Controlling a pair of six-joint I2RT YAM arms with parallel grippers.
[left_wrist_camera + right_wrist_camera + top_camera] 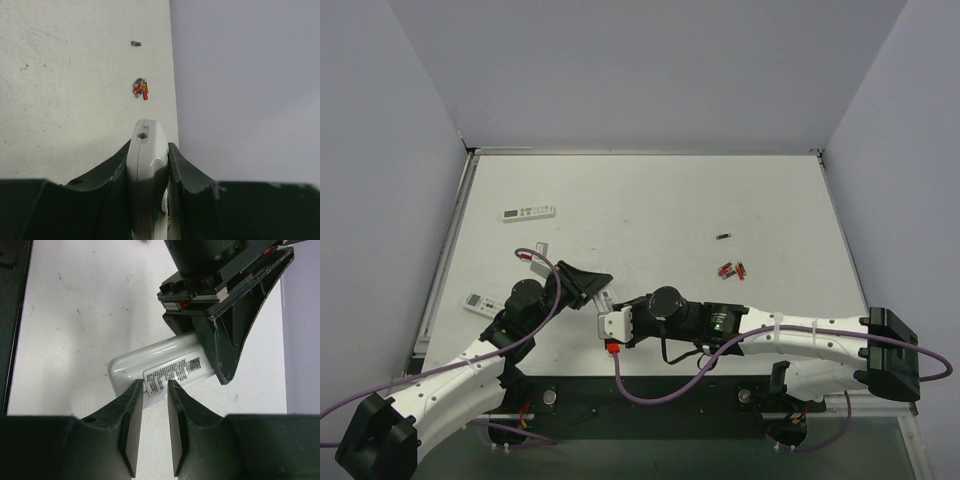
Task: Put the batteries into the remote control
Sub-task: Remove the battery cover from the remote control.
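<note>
My left gripper is shut on the remote control, a slim white remote held edge-up above the table. In the right wrist view its glossy back with a printed label faces the camera, the left gripper clamping its far end. My right gripper stands narrowly open, its fingertips at the near edge of the label with nothing between them. The batteries, a small red and dark cluster, lie on the table to the right, with one more just beyond. They also show as the batteries in the left wrist view.
A longer white remote with a grey display lies at the back left. Another white remote lies by the left table edge beside the left arm. Grey walls enclose the white table on three sides.
</note>
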